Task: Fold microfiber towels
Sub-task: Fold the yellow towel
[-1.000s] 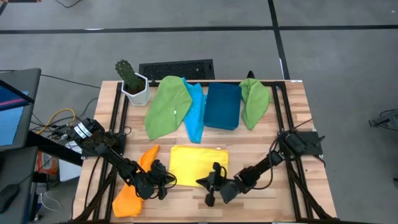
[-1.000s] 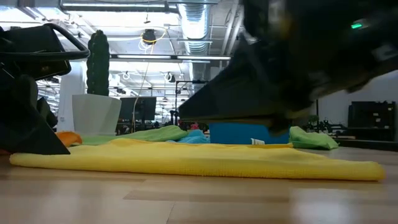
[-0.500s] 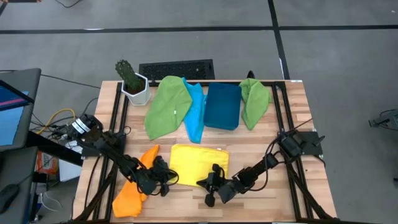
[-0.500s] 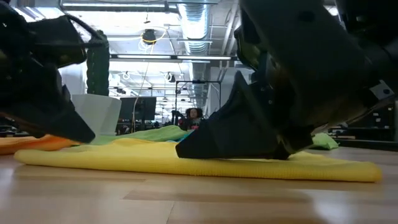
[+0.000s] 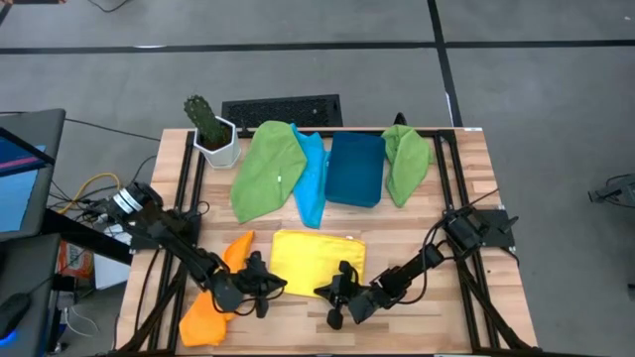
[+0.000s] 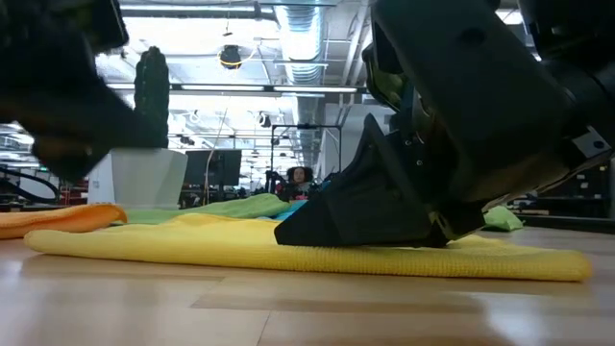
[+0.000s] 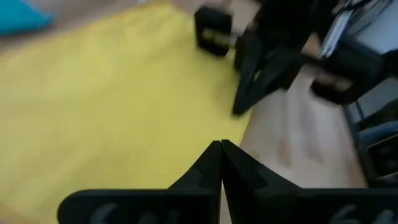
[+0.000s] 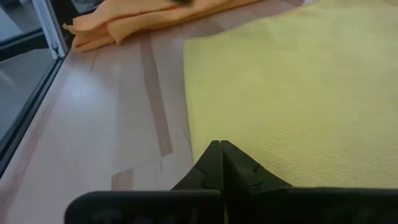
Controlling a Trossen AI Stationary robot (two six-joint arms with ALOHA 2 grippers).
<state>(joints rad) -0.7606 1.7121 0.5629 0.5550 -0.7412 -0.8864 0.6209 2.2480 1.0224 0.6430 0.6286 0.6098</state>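
High view: yellow towel (image 5: 317, 261) is lying flat at the surface's (image 5: 476, 169) near middle, long axis running left to right. Left end effector (image 5: 266, 287) is raised over its near-left corner, right end effector (image 5: 331, 292) on its near edge.

Low view: right end effector is pressing on the towel's near edge.

Wrist views: both end effectors' fingers are pressed together, nothing visibly pinched.

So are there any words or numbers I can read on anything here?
No readable words or numbers anywhere.
Small white tag on the big green microfiber towel: too small to read.
Black keyboard behind the wooden table: its keys are too small to read.
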